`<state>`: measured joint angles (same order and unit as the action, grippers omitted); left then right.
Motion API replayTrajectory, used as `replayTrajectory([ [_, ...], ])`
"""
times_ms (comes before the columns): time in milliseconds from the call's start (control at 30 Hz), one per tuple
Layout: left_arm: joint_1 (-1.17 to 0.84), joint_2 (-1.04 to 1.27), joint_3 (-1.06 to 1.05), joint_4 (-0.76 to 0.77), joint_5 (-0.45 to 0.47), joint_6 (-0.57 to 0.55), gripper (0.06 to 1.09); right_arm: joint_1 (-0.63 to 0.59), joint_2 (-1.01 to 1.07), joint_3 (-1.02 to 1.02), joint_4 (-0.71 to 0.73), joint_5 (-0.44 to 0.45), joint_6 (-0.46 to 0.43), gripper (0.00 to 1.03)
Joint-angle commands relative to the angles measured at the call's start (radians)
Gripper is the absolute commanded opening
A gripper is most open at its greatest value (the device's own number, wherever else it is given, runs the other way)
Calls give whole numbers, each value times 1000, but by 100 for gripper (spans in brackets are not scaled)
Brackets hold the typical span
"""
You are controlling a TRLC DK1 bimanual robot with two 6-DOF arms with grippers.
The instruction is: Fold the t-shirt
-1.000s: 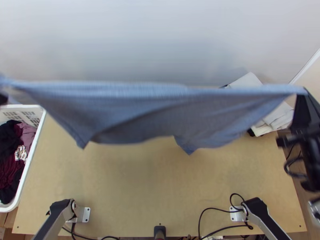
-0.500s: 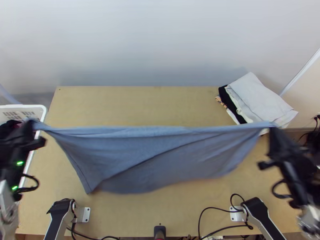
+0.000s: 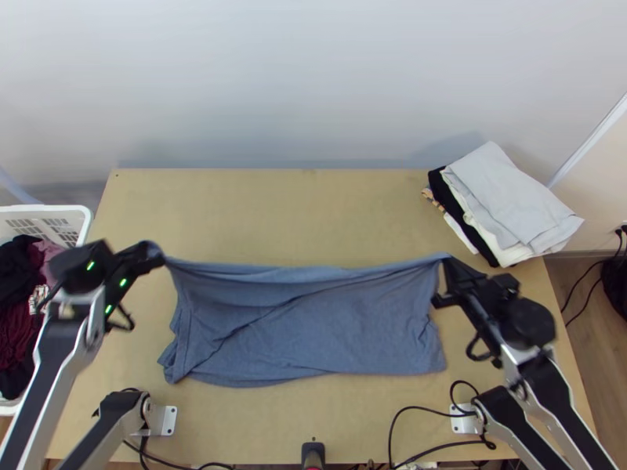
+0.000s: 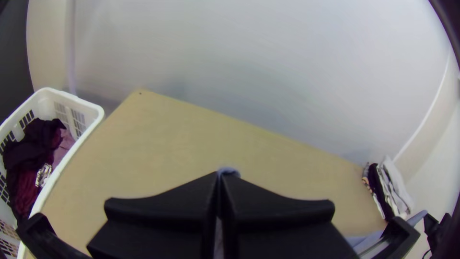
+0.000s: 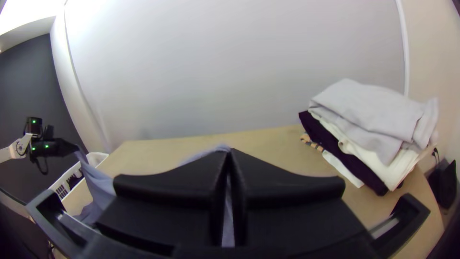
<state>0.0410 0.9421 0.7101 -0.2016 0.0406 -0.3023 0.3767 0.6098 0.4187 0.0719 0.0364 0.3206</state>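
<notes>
Left hand (image 4: 221, 177) and right hand (image 5: 230, 153) are gripping the t-shirt (image 3: 313, 329) at its far corners, while left-end bunching is likely risking trapped creases.

From my station, I can't make out any readable text, label, number or sign anywhere.

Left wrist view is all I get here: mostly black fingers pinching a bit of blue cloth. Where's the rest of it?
Observer: The t-shirt's lower part appears to lie on the table, toward the arms' bases.
Operator: Is it nice and smooth?
Observer: Not all over; in the top view its left end is rumpled, while the right end looks flatter.
Operator: Does it reach the table's near edge?
Observer: No, bare wood shows between them.
</notes>
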Motion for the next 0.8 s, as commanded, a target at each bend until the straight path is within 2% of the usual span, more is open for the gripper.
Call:
replayTrajectory([
  [0, -16, 192, 34, 96, -4, 11, 9, -13, 116, -23, 97, 0, 52, 3],
  [100, -27, 382, 121, 154, -4, 6, 9, -16, 215, -21, 161, 0, 58, 3],
  [267, -30, 679, 365, 162, -5, -46, 9, -19, 321, -4, 221, 0, 69, 3],
  [500, -66, 932, 670, 148, -4, -90, 10, -22, 433, 38, 230, 2, 74, 3],
  [667, -107, 1040, 793, 59, -4, -92, 29, -25, 469, 48, 235, 2, 81, 3],
  [767, -122, 1066, 836, -16, -5, -90, 60, -24, 472, 52, 235, 2, 94, 3],
])
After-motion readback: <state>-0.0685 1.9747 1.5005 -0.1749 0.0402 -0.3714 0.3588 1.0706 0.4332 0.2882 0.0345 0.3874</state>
